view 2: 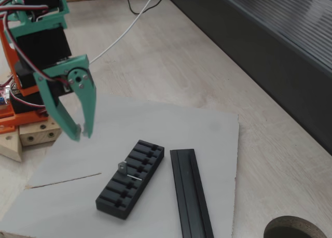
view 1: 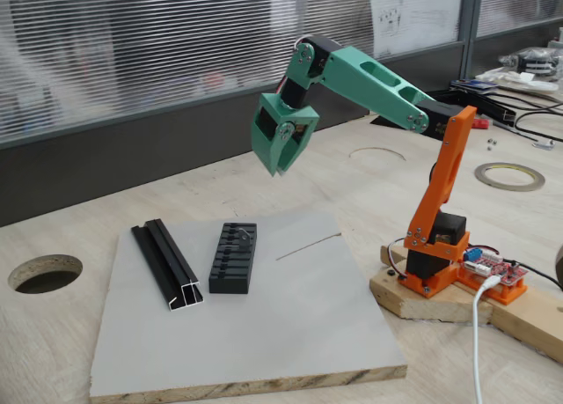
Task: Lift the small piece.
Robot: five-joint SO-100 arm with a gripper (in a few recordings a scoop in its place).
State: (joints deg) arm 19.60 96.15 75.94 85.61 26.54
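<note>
**Green tool hangs in the air above the grey board, small piece resting on the ribbed block**

The teal-green two-finger tool (view 1: 280,168) hangs well above the flat grey board (view 1: 290,325), carried by a teal-green arm (view 1: 378,83) on an orange base (view 1: 440,237) that is fixed to a pale wooden plank (view 1: 413,294). In a fixed view the tool (view 2: 83,134) shows two pointed fingers (view 2: 88,106) set close together with a narrow gap at the tips, and nothing is between them.

The tiny silvery-grey metal piece (view 2: 122,167) sits on top of the black ribbed rectangular block (view 2: 129,178), towards the block's 9 o'clock edge in that view, and seems to stand up a little from the ribs. In the other fixed view the same bit (view 1: 244,234) shows as a faint grey glint near the far end of the block (view 1: 233,257). From the piece, the tool lies at about 10 o'clock in the close view, apart from it and higher.

Just beside the block lies a long black rail with silver cut ends (view 1: 167,265), at a clear angle to it and not touching; in the close view the rail (view 2: 191,194) is at the block's 3 o'clock. Both rest on the grey board, which lies on the pale wood worktop (view 1: 53,334). A round hole (view 1: 44,273) is cut in the worktop at the board's 9 o'clock.
</note>
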